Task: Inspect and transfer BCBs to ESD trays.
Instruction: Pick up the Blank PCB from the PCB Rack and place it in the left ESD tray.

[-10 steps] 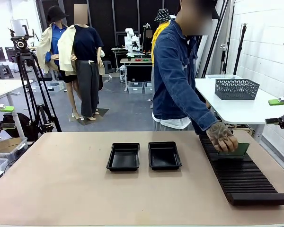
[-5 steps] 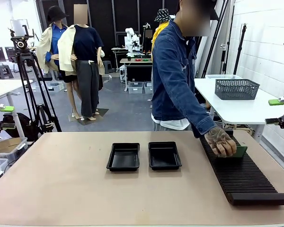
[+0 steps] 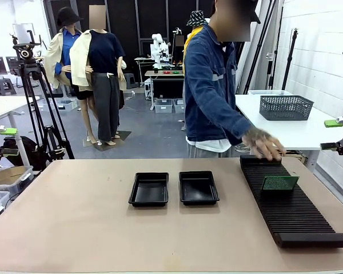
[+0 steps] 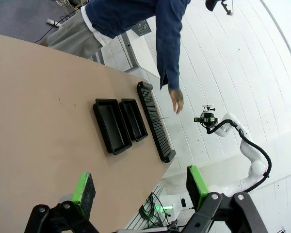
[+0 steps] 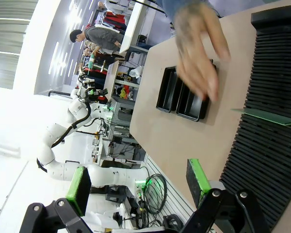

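Pre-pickup: left pincer (image 4: 139, 187) and right pincer (image 5: 137, 183) are gaping empty; thin flat green circuit board (image 3: 279, 182) is sitting ahead of right pincer, likely needing reach-and-grasp.

Motion-blurred hand (image 3: 264, 144) above slotted rack (image 3: 291, 220)

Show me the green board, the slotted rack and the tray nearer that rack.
green board (image 3: 280, 182), front view, middle of its face.
slotted rack (image 3: 295, 218), front view, bare ribs toward its near end.
tray nearer that rack (image 3: 198, 188), front view, bare floor.
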